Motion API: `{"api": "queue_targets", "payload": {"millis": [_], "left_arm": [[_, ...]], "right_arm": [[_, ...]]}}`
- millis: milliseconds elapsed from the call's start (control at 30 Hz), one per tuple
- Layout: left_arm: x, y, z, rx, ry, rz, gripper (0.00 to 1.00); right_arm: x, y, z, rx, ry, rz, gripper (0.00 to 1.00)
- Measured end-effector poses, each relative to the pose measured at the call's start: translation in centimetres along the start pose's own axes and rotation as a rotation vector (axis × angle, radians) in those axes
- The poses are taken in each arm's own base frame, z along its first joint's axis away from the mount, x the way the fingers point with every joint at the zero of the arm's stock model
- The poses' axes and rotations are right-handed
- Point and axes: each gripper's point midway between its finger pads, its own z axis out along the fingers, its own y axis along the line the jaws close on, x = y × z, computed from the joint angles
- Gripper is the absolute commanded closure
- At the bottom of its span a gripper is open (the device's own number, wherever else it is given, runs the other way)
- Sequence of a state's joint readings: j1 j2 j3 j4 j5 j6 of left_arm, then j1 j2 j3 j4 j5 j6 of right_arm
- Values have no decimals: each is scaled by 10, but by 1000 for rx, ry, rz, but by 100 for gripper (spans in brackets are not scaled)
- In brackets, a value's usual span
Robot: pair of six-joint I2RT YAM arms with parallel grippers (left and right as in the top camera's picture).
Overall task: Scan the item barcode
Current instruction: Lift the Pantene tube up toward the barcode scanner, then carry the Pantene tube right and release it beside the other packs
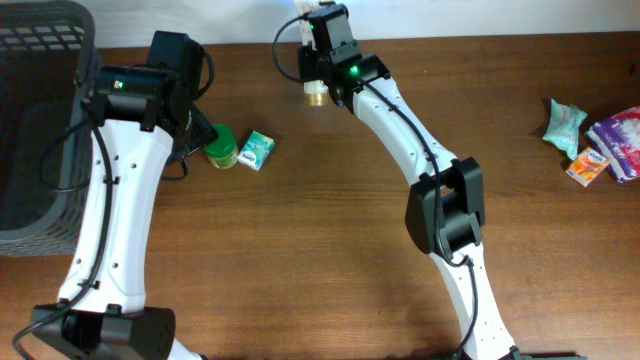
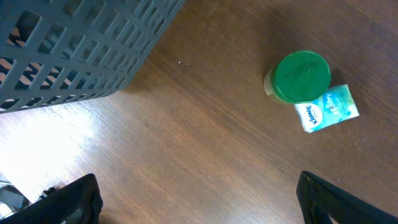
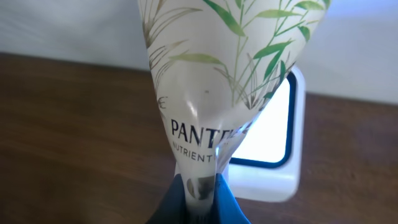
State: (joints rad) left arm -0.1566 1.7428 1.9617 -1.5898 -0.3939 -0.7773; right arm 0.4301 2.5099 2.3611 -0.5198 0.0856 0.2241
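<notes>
Pantene tube (image 3: 217, 74): at far desk (image 3: 74, 124) edge, cap end pinched in right gripper (image 3: 200, 193) jaws, long axis pointing straight away from jaws twd scanner (image 3: 273, 143) just behind; left gripper (image 2: 199, 202) jaws wide, well apart.

Overhead looked down at a slant; left wrist, lower, shared its green-lidded jar (image 2: 301, 76) at two o'clock; right wrist hugged the tube (image 3: 217, 93).

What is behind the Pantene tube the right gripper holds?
A white scanner with a lit window, standing on the table. The Pantene tube covers its left part. Any barcode is out of sight.
</notes>
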Motion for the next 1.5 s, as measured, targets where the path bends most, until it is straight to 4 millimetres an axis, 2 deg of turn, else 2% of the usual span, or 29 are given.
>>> {"api": "queue_targets", "payload": {"millis": [67,167,300,400,467,500,567,700,833,867,1033,1133,1267,1367,1500], "left_arm": [[0,0,0,0,0,1,1],[0,0,0,0,0,0,1],[0,0,0,0,0,1,1],[0,0,0,0,0,1,1],[0,0,0,0,0,0,1],[0,0,0,0,0,0,1],[0,0,0,0,0,0,1],[0,0,0,0,0,0,1],[0,0,0,0,0,0,1],[0,0,0,0,0,0,1],[0,0,0,0,0,0,1],[0,0,0,0,0,0,1],[0,0,0,0,0,1,1],[0,0,0,0,0,0,1],[0,0,0,0,0,0,1]], "right_arm": [[9,-12,7,30,21,5,96],[12,-50,9,91,52,34,96],[30,-96,4,159,145,69,96],[33,-123,-18,221,203,88,96],[24,-144,-45,280,220,100,96],[23,-164,-67,336,246,112,96],[24,-198,-93,420,281,137,96],[71,-329,-164,703,473,262,96],[101,-416,-214,812,518,425,96],[108,-433,-223,820,518,467,96],[128,-472,-247,805,509,596,95],[137,-480,-244,804,521,615,89],[157,-485,-227,797,566,618,87],[159,-486,-225,796,572,618,87],[166,-479,-229,784,618,618,79]]}}
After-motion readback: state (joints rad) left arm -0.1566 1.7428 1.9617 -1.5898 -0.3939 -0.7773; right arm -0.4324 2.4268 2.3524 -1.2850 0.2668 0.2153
